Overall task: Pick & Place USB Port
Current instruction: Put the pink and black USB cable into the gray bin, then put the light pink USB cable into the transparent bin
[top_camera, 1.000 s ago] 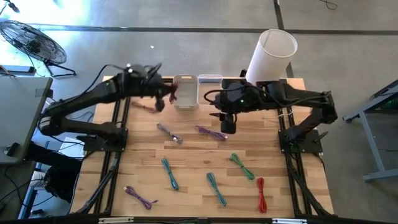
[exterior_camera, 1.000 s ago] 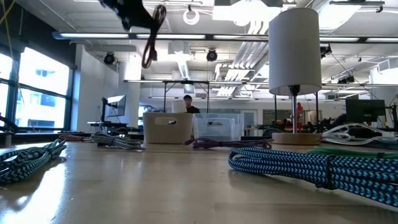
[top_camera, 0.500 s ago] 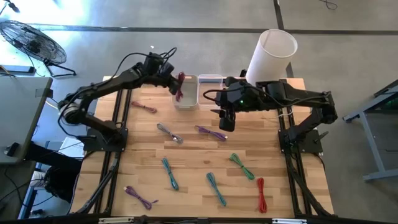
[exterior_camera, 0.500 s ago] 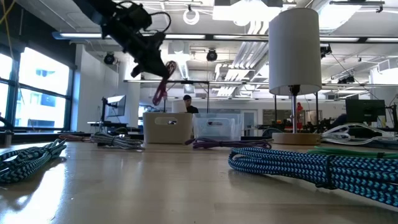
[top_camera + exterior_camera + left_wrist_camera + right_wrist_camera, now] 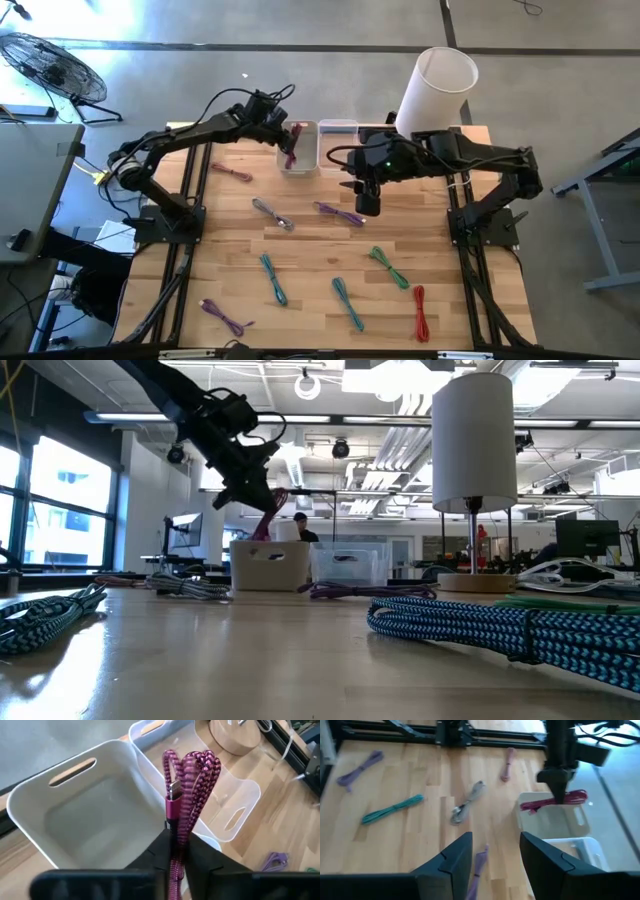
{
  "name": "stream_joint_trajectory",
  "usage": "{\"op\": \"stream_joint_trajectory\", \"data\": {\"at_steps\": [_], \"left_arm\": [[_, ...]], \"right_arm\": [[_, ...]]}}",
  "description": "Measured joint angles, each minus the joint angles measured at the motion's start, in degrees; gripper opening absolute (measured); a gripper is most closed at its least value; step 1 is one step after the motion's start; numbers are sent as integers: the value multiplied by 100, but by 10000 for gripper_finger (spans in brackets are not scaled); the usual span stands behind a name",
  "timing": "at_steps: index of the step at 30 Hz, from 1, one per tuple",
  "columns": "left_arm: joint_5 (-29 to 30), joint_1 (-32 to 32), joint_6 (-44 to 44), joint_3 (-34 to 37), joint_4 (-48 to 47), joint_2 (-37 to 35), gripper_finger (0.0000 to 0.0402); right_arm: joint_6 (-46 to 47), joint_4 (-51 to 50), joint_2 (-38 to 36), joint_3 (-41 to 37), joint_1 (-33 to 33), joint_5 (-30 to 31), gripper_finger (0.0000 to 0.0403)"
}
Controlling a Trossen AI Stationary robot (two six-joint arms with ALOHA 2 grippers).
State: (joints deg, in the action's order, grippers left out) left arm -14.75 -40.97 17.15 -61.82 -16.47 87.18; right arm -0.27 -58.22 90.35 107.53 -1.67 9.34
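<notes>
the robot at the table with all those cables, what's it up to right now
The left gripper holds a bundled magenta USB cable over the white bin at the back of the table, apparently about to drop it in. The right gripper is open and empty, hovering above the purple cable near the table's middle. More bundled cables, teal, green, red, grey and purple, lie on the wood. A clear bin sits beside the white one.

the left gripper (image 5: pixel 258 497) is hanging above the white bin (image 5: pixel 270 565), holding a magenta cable bundle (image 5: pixel 268 515) that is dangling toward its rim. a clear bin (image 5: pixel 348 565) is sitting beside it, a blue braided cable (image 5: pixel 500 625) lying nearer on the table (image 5: pixel 250 660).
</notes>
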Motion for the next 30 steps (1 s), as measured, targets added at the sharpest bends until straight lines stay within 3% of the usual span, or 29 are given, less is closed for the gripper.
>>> {"op": "stream_joint_trajectory", "data": {"at_steps": [8, 16, 19, 26, 30], "left_arm": [[-45, -4, -34, 0, 5, 0, 160], [-793, -70, -155, -9, 682, -78, 182], [-1771, -68, -354, -207, 1320, -87, 182], [-5546, 296, -862, -857, 2389, -90, 183], [-6665, 810, -755, -1182, 2374, -192, 183]], "right_arm": [[-15, -91, 0, 0, -34, -237, 162], [-21, -288, 0, 0, -211, -226, 157], [-109, -381, 0, 0, -281, -214, 157], [-125, -512, 0, 0, -391, -61, 156], [-125, -649, 0, 0, -400, -52, 154]]}}
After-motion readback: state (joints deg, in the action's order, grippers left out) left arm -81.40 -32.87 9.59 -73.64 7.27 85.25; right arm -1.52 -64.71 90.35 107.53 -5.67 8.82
